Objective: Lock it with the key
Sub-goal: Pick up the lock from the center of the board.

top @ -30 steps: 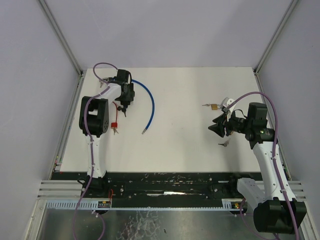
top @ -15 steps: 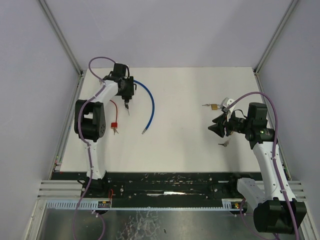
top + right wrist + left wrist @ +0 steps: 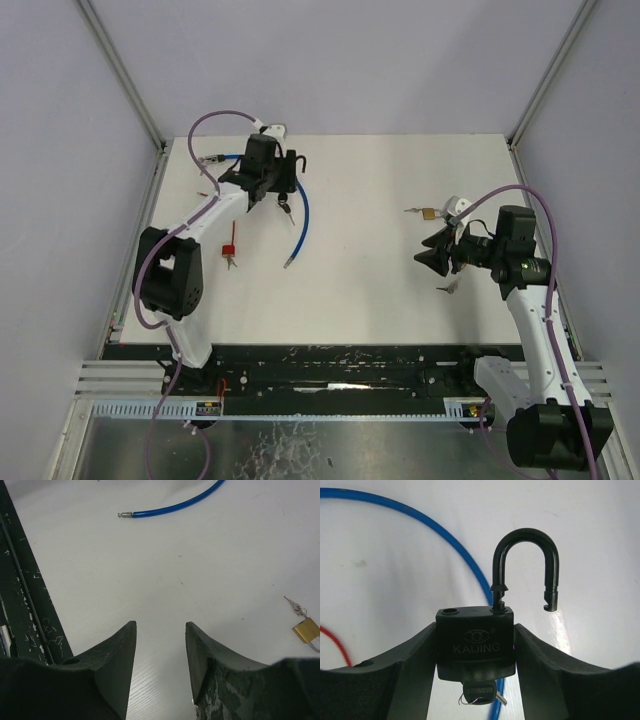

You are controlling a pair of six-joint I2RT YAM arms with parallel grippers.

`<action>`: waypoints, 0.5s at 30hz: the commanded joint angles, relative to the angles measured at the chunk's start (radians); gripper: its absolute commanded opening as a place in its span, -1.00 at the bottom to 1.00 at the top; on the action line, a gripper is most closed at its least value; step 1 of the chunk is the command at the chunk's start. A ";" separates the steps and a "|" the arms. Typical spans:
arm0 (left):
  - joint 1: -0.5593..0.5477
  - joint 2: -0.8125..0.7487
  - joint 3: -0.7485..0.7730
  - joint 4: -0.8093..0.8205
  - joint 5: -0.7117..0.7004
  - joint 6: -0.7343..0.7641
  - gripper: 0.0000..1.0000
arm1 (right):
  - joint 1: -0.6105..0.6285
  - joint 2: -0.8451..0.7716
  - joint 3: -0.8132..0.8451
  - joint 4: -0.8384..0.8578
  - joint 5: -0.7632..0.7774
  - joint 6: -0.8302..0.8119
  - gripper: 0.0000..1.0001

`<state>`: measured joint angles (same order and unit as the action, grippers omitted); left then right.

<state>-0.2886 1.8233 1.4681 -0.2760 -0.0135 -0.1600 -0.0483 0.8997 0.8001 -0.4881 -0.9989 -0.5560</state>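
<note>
A black padlock (image 3: 475, 642) is clamped by its body between the fingers of my left gripper (image 3: 475, 630), which is shut on it. Its shackle (image 3: 525, 535) stands open, with the free end swung clear of the body. The key (image 3: 480, 694) sits in the keyhole at the bottom, with a thin wire ring on it. In the top view my left gripper (image 3: 278, 185) holds this padlock (image 3: 290, 175) above the table at the back left. My right gripper (image 3: 430, 256) hovers open over the right side, with nothing between its fingers (image 3: 125, 645).
A blue cable (image 3: 303, 215) curves on the table under the left gripper. A small red lock (image 3: 229, 250) with keys lies left of it. A brass padlock (image 3: 428, 213) lies beyond the right gripper, and loose keys (image 3: 447, 287) lie near it.
My left arm has swung back and to the right, carrying the black padlock away from the red lock. My right arm has not moved.
</note>
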 commanded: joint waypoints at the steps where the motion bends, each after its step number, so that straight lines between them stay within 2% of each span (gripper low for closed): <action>1: -0.092 -0.169 -0.152 0.374 -0.037 -0.025 -1.00 | -0.002 -0.023 0.017 0.011 -0.068 0.026 0.02; 8: -0.279 -0.362 -0.533 0.853 -0.017 0.078 -1.00 | -0.002 -0.028 0.018 0.009 -0.108 0.026 0.02; 15: -0.386 -0.401 -0.782 1.239 0.062 0.213 -1.00 | -0.002 -0.043 -0.006 0.043 -0.132 0.037 0.03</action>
<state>-0.6376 1.4582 0.7723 0.5217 0.0177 -0.0654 -0.0483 0.8745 0.7994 -0.4839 -1.0698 -0.5381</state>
